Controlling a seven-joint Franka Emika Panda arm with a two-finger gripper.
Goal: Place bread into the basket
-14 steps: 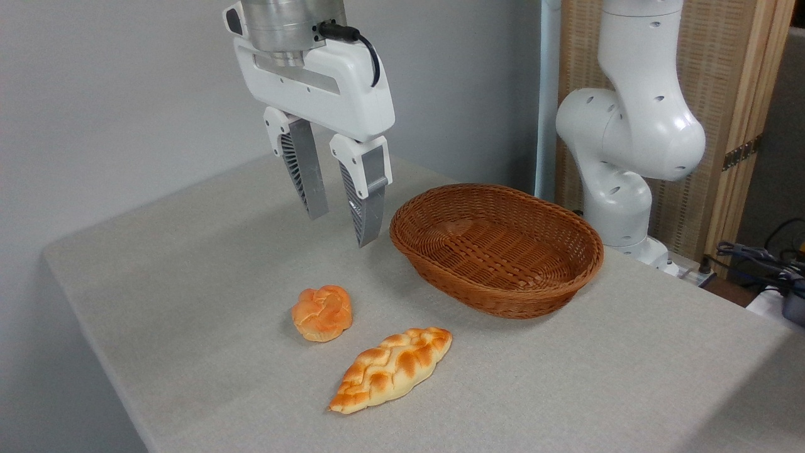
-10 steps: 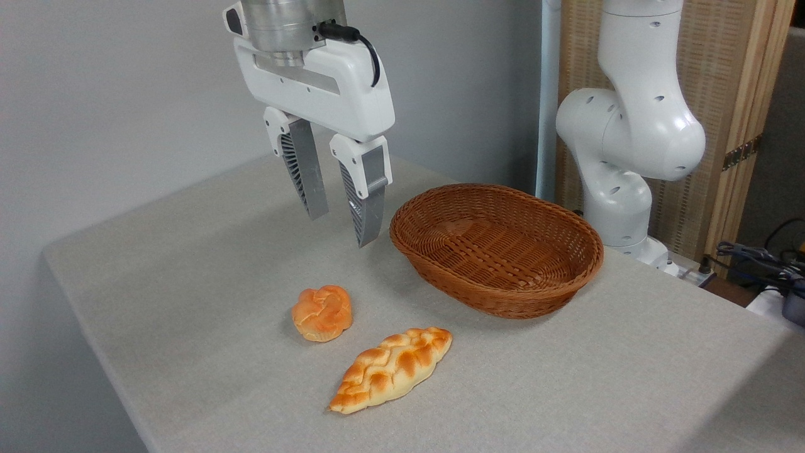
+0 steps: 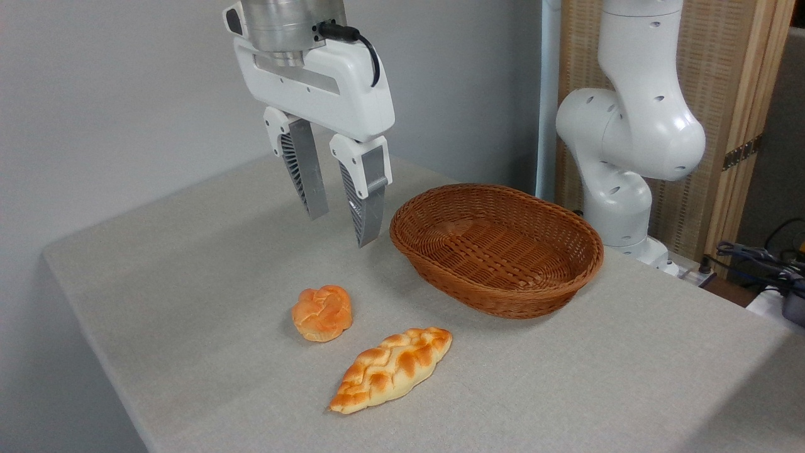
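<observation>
While the gripper (image 3: 341, 231) is held fully open and unladen above the table (image 3: 188, 251), 1 bun (image 3: 322, 313) is seen outside the basket (image 3: 497, 249).

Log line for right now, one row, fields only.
gripper: open, empty, above table | bun: on table, untouched | basket: empty | braided loaf: on table

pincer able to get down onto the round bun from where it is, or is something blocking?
Probably yes. The pincer hangs open above the table, behind the bun. Nothing sits between them; the braided loaf and basket lie off to the right.
</observation>
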